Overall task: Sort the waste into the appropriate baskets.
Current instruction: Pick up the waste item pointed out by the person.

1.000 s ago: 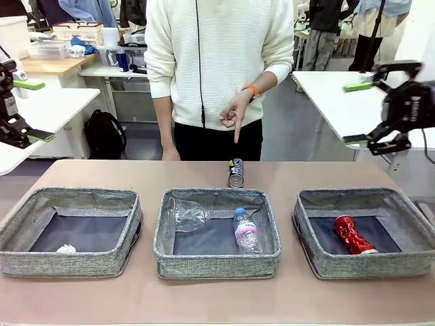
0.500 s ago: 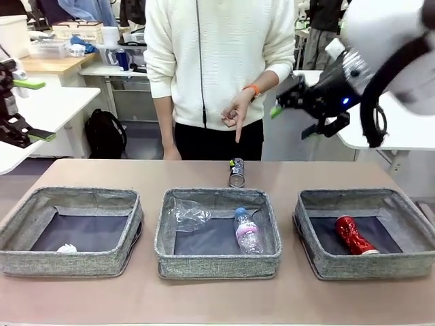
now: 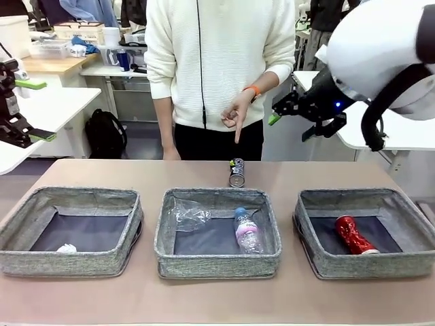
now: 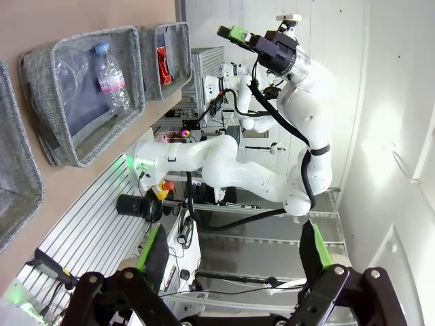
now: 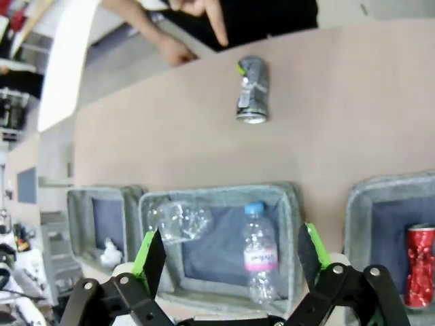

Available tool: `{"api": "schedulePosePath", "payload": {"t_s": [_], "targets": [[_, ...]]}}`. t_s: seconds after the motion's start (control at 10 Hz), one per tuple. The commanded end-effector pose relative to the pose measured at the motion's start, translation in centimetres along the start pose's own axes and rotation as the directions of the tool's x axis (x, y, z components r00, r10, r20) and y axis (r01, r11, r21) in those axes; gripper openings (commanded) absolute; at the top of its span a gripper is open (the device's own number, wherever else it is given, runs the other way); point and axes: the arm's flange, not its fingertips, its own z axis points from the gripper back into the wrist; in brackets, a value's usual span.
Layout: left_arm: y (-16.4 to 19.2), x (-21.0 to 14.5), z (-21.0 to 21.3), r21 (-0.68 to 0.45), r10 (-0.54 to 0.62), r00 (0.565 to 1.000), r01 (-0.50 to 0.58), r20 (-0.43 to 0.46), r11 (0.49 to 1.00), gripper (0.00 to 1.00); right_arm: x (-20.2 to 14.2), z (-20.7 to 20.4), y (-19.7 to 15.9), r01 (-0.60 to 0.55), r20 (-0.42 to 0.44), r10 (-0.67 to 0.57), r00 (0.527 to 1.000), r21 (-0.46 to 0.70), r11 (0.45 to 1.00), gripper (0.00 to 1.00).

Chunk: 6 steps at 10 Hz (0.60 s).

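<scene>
Reaching for the last stray item, I have the right gripper (image 3: 289,111) raised above the far side of the table, jaws spread wide and holding nothing; the left gripper (image 3: 28,109) waits at the left edge, likewise parted and empty. A dark printed can (image 3: 236,172) lies on its side on the bare table (image 3: 136,173), just behind the middle basket (image 3: 163,234), with the person's hand (image 3: 234,114) pointing a finger down at it. In the right wrist view the can's long axis runs roughly away from me toward the person, its open-looking silver end facing the baskets.

To do this well, I judge I should descend with the fingers straddling the can across its width, not along its length, so it cannot roll out. Its mate, the red crushed can (image 3: 353,235), sits in the right basket (image 3: 307,238), the likely destination. The middle basket holds a clear plastic cup (image 3: 187,214) and bottle (image 3: 247,231); a paper ball (image 3: 66,248) rests in the left basket (image 3: 13,234).
</scene>
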Motion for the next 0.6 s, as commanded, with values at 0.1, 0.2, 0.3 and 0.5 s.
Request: {"api": "schedulePosePath", "payload": {"t_s": [0.1, 0.2, 0.3, 0.5], "targets": [[-0.1, -0.1, -0.2, -0.006, -0.009, 1.0, 0.009, 0.016, 1.0, 1.0, 2.3, -4.7, 2.0, -0.102, -0.046, 0.098, 0.994, -0.105, 0.989, 1.0], [-0.1, -0.1, -0.2, -0.006, -0.009, 1.0, 0.009, 0.016, 1.0, 1.0, 3.9, -6.8, 3.3, -0.148, -0.088, 0.137, 0.987, -0.125, 0.981, 1.0], [-0.1, -0.1, -0.2, -0.006, -0.009, 1.0, 0.009, 0.016, 1.0, 1.0, 5.2, -8.7, 3.9, -0.155, -0.107, 0.139, 0.984, -0.153, 0.976, 1.0], [-0.1, -0.1, -0.2, -0.006, -0.009, 1.0, 0.009, 0.016, 1.0, 1.0, 7.5, -13.8, 4.8, -0.153, -0.148, 0.122, 0.981, -0.222, 0.963, 1.0]]}}
